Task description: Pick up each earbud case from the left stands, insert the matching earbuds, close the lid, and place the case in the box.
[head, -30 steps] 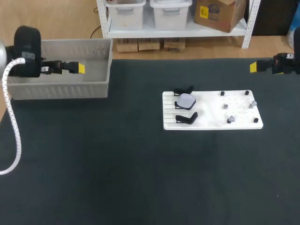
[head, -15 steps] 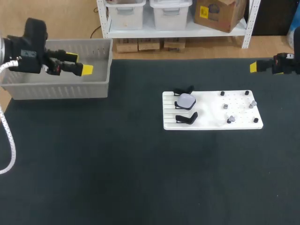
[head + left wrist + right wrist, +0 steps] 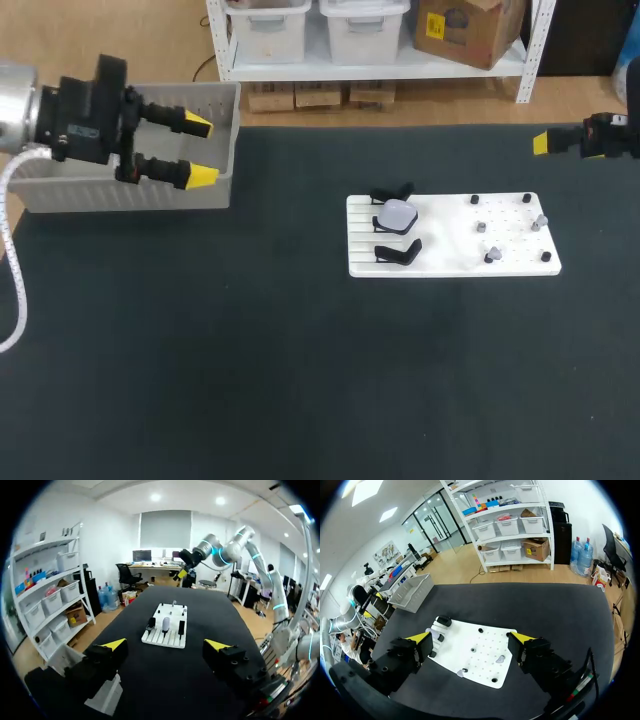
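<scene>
A white earbud case [image 3: 398, 213] rests on the middle of three black stands [image 3: 397, 252] at the left end of a white board [image 3: 450, 252]. Small grey earbuds [image 3: 491, 256] sit on pegs at the board's right end. My left gripper [image 3: 200, 151] hangs open over the right end of the grey box [image 3: 120, 190], far left of the board. In the left wrist view the gripper [image 3: 166, 645] is empty, with the case [image 3: 166, 624] well ahead. My right gripper [image 3: 541, 143] stays at the far right edge; the right wrist view shows this gripper [image 3: 471, 638] open above the board [image 3: 480, 655].
The grey box [image 3: 412, 592] stands at the table's far left corner, its wall just under my left fingers [image 3: 114, 644]. Dark tabletop surrounds the board on all sides, with wide bare room toward the front.
My left arm has swung right along the box and turned its wrist, so both yellow tips now show, pointing toward the board. The right arm, the case and the board have not moved.
</scene>
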### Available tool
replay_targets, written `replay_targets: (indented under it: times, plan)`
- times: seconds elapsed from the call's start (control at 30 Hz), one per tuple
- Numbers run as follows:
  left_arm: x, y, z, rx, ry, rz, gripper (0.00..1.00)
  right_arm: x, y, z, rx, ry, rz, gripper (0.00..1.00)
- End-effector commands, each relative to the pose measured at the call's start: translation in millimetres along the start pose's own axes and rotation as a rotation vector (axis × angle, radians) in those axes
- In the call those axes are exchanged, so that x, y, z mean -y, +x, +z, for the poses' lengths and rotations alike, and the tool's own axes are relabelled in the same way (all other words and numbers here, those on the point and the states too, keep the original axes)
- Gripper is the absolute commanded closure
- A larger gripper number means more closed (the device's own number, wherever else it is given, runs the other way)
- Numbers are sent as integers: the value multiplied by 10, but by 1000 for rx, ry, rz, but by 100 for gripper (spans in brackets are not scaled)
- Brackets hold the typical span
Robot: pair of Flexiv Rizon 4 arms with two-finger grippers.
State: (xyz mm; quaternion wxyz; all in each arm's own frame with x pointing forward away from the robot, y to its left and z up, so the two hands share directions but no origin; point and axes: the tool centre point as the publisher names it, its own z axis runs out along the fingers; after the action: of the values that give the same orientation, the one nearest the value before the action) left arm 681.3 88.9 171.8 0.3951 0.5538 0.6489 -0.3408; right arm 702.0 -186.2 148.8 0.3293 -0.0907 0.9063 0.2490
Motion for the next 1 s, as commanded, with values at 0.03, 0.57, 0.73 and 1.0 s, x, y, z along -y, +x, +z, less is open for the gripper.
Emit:
replay_targets:
  times: [0.03, 0.57, 0.73, 1.0]
  plan:
    - [-133, -43, 122, -35, 215, 2, 0, -5, 1, -6, 0, 3, 0, 0]
    - [-74, 7, 167, -45, 209, 18, 0, -5, 1, -6, 0, 3, 0, 0]
    - [-64, 15, 357, -49, 195, 47, 0, -5, 1, -6, 0, 3, 0, 0]
    - [-107, 78, 711, -51, 233, 66, 0, -5, 1, -6, 0, 3, 0, 0]
